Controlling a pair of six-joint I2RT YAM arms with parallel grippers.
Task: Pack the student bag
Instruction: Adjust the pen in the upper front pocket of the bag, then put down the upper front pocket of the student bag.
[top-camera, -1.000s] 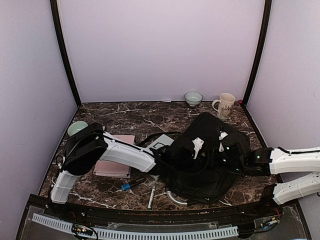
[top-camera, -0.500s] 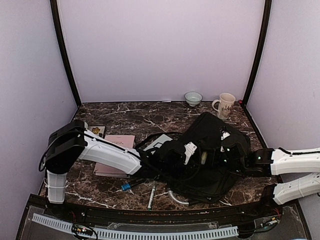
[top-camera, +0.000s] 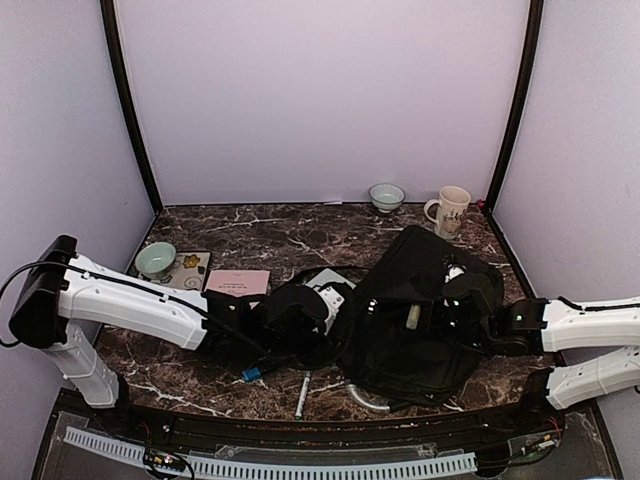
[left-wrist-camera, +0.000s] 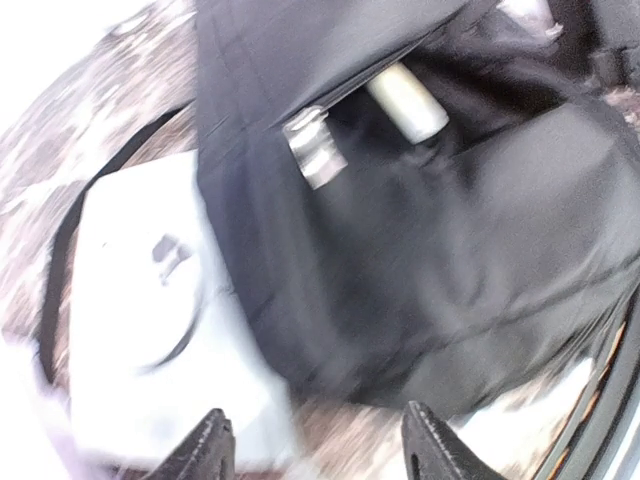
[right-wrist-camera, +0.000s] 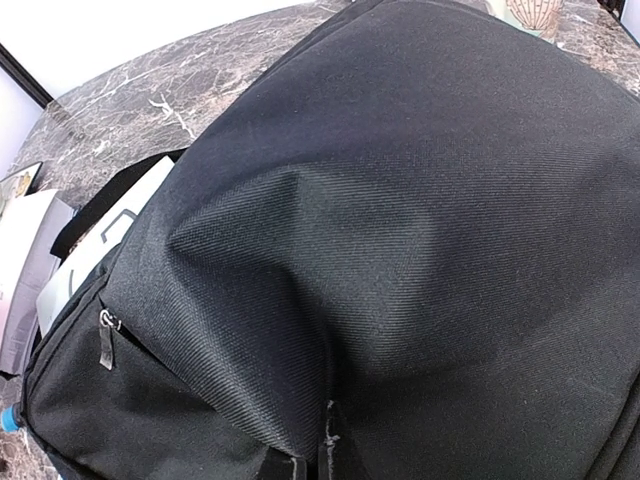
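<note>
The black student bag (top-camera: 420, 335) lies at centre right with its mouth toward the left arm. A pale cylinder (top-camera: 412, 316) rests inside the opening, and in the left wrist view the cylinder (left-wrist-camera: 405, 100) lies beside a metal zip pull (left-wrist-camera: 313, 150). My left gripper (top-camera: 335, 318) sits just left of the bag, and in its own view the left gripper (left-wrist-camera: 318, 455) is open with nothing between its fingers. My right gripper (right-wrist-camera: 310, 462) is shut on a raised fold of the bag's top fabric (right-wrist-camera: 400, 200), holding the mouth up.
A white flat box (top-camera: 325, 283) lies under the bag's left edge, with a pink notebook (top-camera: 238, 282) further left. A blue-capped pen (top-camera: 262, 369) and a marker (top-camera: 301, 393) lie near the front edge. At the left are a green bowl (top-camera: 156, 259) and a card (top-camera: 190, 270); a bowl (top-camera: 386, 196) and mug (top-camera: 450, 210) stand at the back.
My left gripper has opened and drawn back leftward out of the bag's mouth, leaving the pale cylinder inside. The left arm has swung low to the left. The right gripper has kept its hold.
</note>
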